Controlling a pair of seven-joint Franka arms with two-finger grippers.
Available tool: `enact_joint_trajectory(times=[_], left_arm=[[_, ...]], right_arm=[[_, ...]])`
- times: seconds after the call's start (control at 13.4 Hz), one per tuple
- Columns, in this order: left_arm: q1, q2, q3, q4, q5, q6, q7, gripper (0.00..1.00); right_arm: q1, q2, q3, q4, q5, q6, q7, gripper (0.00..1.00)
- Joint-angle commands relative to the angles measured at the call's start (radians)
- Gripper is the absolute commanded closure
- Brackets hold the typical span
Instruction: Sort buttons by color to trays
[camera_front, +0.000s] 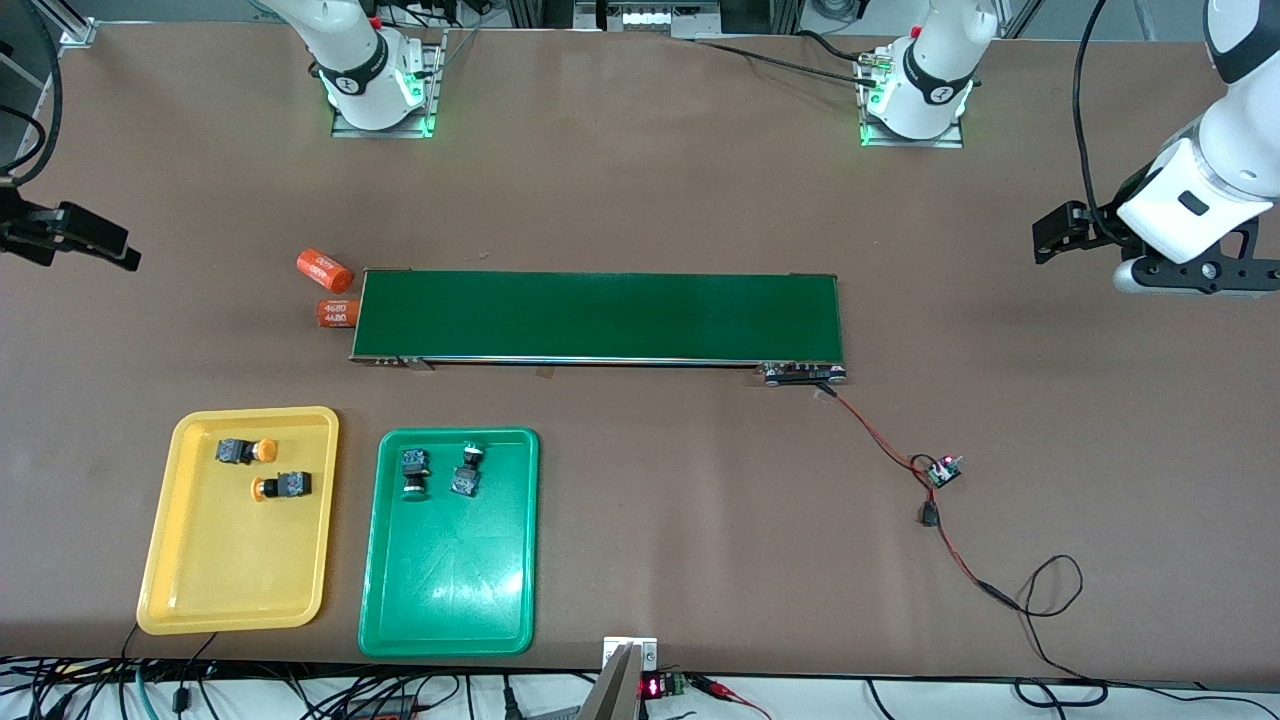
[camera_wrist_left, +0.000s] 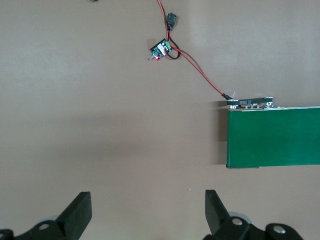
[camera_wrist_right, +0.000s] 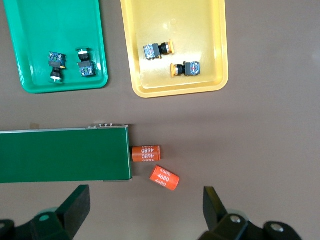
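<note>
Two orange-capped buttons (camera_front: 245, 451) (camera_front: 282, 486) lie in the yellow tray (camera_front: 230, 560). Two green-capped buttons (camera_front: 415, 470) (camera_front: 467, 468) lie in the green tray (camera_front: 450, 580) beside it. The right wrist view shows both trays, yellow (camera_wrist_right: 175, 20) and green (camera_wrist_right: 50, 20), with their buttons (camera_wrist_right: 157, 50) (camera_wrist_right: 56, 65). My right gripper (camera_wrist_right: 146, 210) (camera_front: 125, 250) hangs open and empty over bare table at the right arm's end. My left gripper (camera_wrist_left: 148, 210) (camera_front: 1045, 235) hangs open and empty over bare table at the left arm's end.
A long dark green conveyor belt (camera_front: 600, 315) (camera_wrist_left: 275, 137) lies across the middle. Two orange cylinders printed 4680 (camera_front: 325, 268) (camera_front: 338, 312) rest at its right-arm end. A small circuit board (camera_front: 943, 471) (camera_wrist_left: 162, 49) with red and black wires lies near its other end.
</note>
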Motion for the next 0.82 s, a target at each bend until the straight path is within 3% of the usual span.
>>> enact_joint_trajectory(times=[0.0, 0.75], left_arm=[[-0.001, -0.012, -0.002, 0.015, 0.01, -0.016, 0.009, 0.0], [-0.003, -0.014, -0.005, 0.017, 0.017, -0.016, 0.023, 0.0]], right_arm=[[0.056, -0.08, 0.005, -0.079, -0.062, 0.033, -0.001, 0.0], [0.056, -0.089, 0.002, -0.073, -0.053, 0.002, 0.008, 0.0]])
